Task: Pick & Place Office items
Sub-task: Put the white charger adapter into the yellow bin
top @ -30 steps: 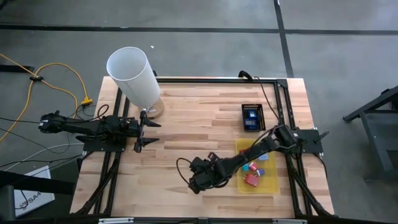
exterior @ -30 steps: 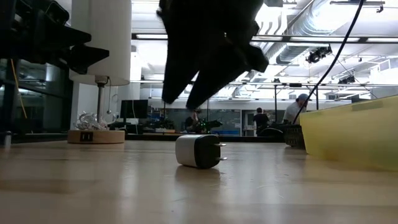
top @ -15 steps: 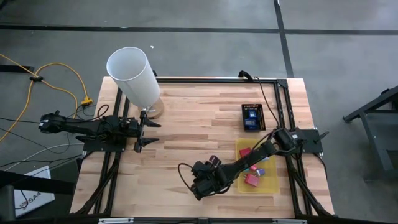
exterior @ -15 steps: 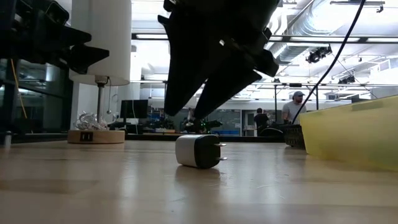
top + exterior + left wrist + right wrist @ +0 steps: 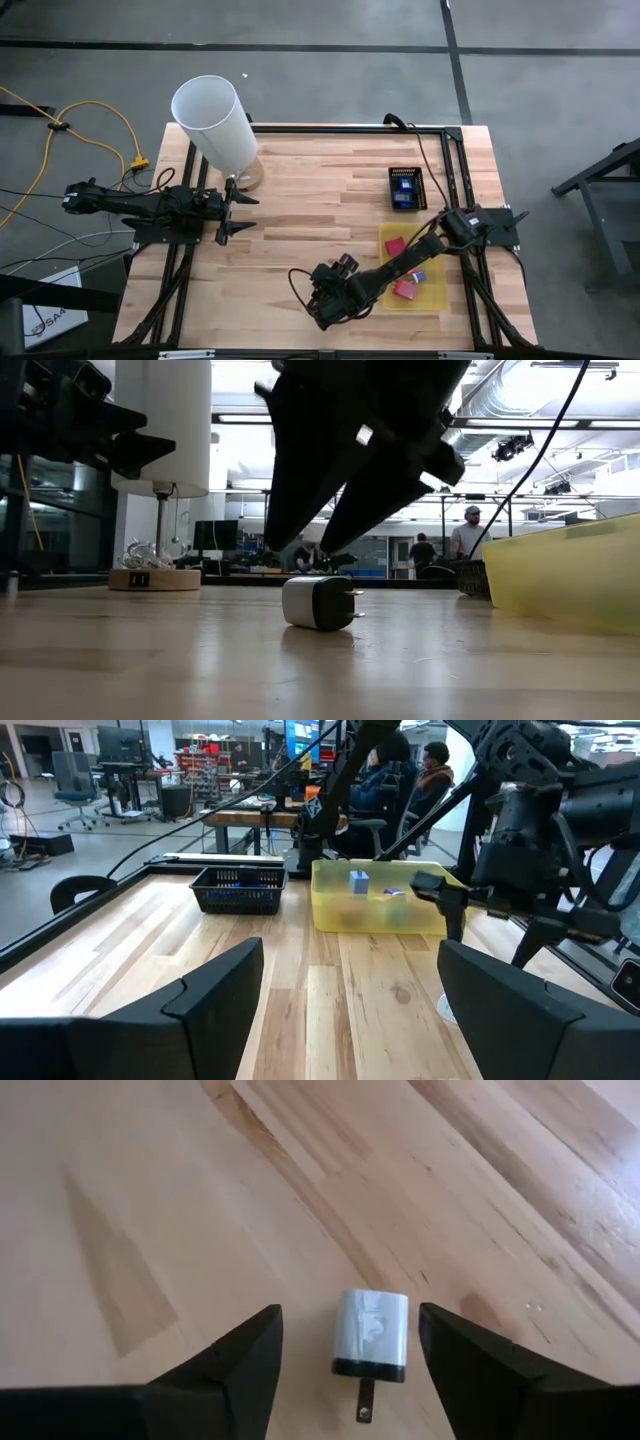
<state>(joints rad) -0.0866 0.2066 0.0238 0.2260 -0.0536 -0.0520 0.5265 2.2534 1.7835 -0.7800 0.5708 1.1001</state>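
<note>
High view: my right fingers [image 5: 331, 300] sit low over the counter [image 5: 300, 200] just beside the yellow tray [image 5: 437, 298], which already has red and blue bits in it; my left fingers [image 5: 226, 208] wait near the white cylinder [image 5: 215, 122], spread wide, holding nothing. Low view: white plug [image 5: 318, 603] lies on its side, prongs pointing toward the tray, my right fingers straddling above it, apart, not touching. Right wrist view: plug [image 5: 371, 1332] centred btwn both fingers, nothing gripped yet. To do this well, I reckon: drop straight down, keep it centred, squeeze the flat sides, not the prongs, w/o nudging it, then lift.
</note>
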